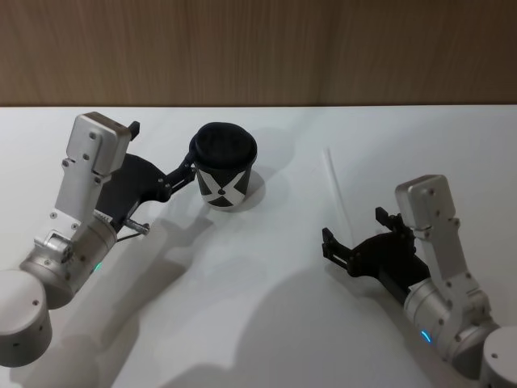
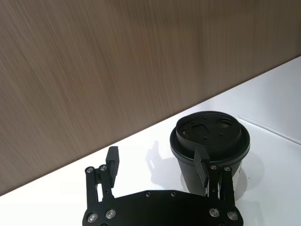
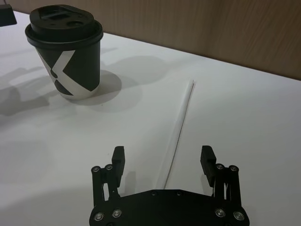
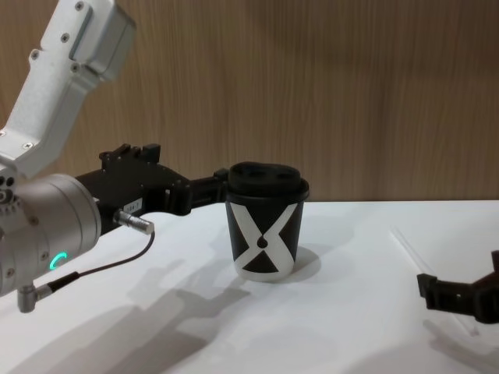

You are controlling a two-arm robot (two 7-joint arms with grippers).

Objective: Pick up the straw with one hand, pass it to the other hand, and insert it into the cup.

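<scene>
Straw (image 1: 335,190) of thin white-translucent plastic lies flat on the white table (image 1: 266,323), to the right of the small black paper cup (image 1: 224,182) with the white X and black domed lid, well apart from it. My black right gripper (image 3: 162,154) sits low at the straw's near end, fingers spread wide. From the right wrist view, the straw's near tip runs in between them, not pinched. I cannot tell if the fingertips touch the table. My black left gripper (image 2: 156,157) is at the cup's left side, also spread. One finger (image 2: 201,162) is against or just beside the cup wall under the lid rim, contact unclear; the other stands off to the side, apart from the cup. Cup upright, lid on. Brown wood-grain wall (image 1: 258,48) runs behind the table.
</scene>
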